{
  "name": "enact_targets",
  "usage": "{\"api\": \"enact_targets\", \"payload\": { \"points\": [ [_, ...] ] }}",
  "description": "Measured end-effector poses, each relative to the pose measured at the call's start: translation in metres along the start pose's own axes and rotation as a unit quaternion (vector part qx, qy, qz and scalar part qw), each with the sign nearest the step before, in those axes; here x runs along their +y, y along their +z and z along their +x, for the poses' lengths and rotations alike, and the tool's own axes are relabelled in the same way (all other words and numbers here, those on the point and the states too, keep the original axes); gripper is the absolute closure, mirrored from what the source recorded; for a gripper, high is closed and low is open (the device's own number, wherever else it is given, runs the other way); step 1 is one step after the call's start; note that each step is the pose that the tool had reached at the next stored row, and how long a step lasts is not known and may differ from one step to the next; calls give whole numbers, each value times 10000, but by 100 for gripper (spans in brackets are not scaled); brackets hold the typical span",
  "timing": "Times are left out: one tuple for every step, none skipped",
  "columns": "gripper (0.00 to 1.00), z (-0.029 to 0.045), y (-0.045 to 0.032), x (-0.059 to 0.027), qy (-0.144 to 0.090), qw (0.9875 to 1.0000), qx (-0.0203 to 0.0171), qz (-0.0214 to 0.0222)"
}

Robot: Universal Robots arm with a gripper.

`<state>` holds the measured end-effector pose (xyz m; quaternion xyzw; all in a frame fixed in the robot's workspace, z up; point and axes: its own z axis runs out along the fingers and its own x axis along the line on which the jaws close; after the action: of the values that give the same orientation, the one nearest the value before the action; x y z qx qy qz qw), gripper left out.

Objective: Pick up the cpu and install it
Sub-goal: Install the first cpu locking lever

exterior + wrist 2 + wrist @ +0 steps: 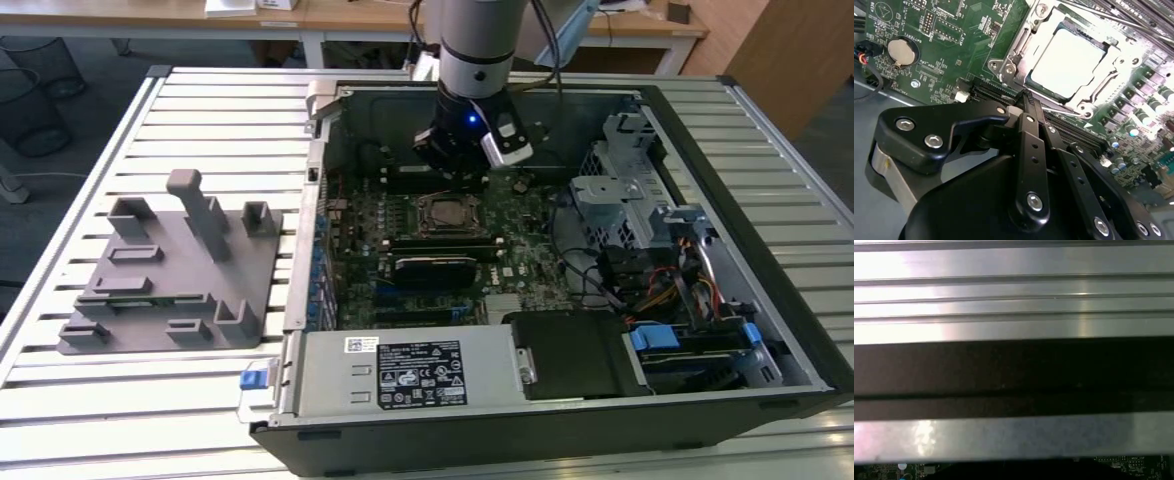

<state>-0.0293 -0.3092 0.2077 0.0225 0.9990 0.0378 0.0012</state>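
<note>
One slatted metal counter [134, 130], carrying an open computer case [787, 330] lying on its side. Grey plastic fixture [160, 270] on the counter, beside the case toward the exterior view's left. Power supply [400, 375] at the near edge of the case, with a black-and-white printed label [420, 375] and a small white sticker [360, 345]; print too fine to record. Green motherboard [527, 215] on the case floor, white silkscreen lettering across it in the second wrist view. Claw [461, 170] above the board, clenched on nothing, fingertips [1026, 100] pressed together just beside the socket frame [1014, 65]. Silvery cpu [1066, 62] seated flat inside that frame, apart from the claw. Coin cell [901, 51] well off to one side.
</note>
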Motion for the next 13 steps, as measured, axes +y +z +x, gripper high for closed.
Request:
{"api": "enact_targets", "payload": {
  "points": [
    [89, -2, 14, -1, -1, 10000, 0, 0],
    [89, -6, 26, -2, -1, 10000, 2, 1],
    [89, -9, 39, -3, -2, 10000, 2, 1],
    [89, -14, 50, -3, -3, 10000, 2, 1],
    [89, -19, 59, -4, -4, 10000, 2, 1],
    [89, -23, 69, -4, -4, 10000, 3, 1],
    [89, -28, 78, -5, -5, 10000, 2, 0],
    [89, -30, 82, -5, -7, 10000, 2, 0],
    [89, -31, 82, -5, -8, 10000, 3, -2],
    [89, -32, 82, -5, -9, 10000, 4, -8],
    [89, -33, 83, -5, -11, 10000, 4, -15],
    [89, -33, 83, -4, -13, 10000, 3, -18],
    [89, -33, 81, -5, -14, 10000, 4, -18]
  ]
}}
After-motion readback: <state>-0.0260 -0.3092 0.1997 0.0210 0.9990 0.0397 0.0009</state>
